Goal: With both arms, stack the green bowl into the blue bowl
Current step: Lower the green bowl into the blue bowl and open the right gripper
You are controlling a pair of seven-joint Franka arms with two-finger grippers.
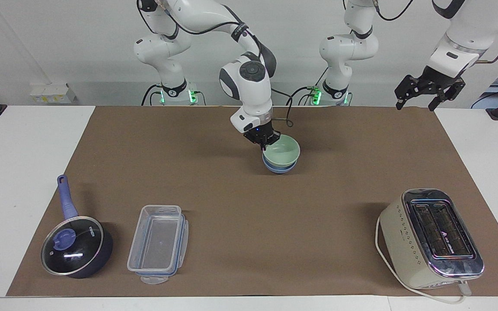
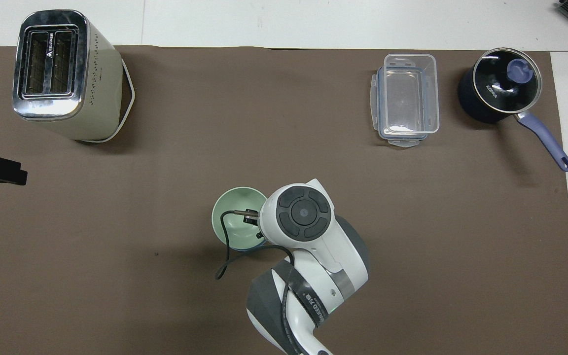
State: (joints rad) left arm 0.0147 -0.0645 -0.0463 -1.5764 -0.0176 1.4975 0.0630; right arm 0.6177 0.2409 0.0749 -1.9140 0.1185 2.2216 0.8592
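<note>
We read "KONKA" in white letters on the glass lid (image 2: pixel 506 81) of the saucepan (image 2: pixel 476 106). The toaster (image 1: pixel 430 237) carries a small white logo between its slots, too small for us to read.

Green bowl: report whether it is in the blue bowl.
Not yet: the green bowl is held just above the blue bowl, the right gripper at its rim.

The white tabletop (image 1: pixel 24 172) carries a brown mat (image 1: pixel 249 224), on which sit a toaster (image 1: pixel 432 239), clear container (image 1: pixel 158 244), lidded saucepan (image 1: pixel 76 246) and the blue bowl (image 1: pixel 278 167).
</note>
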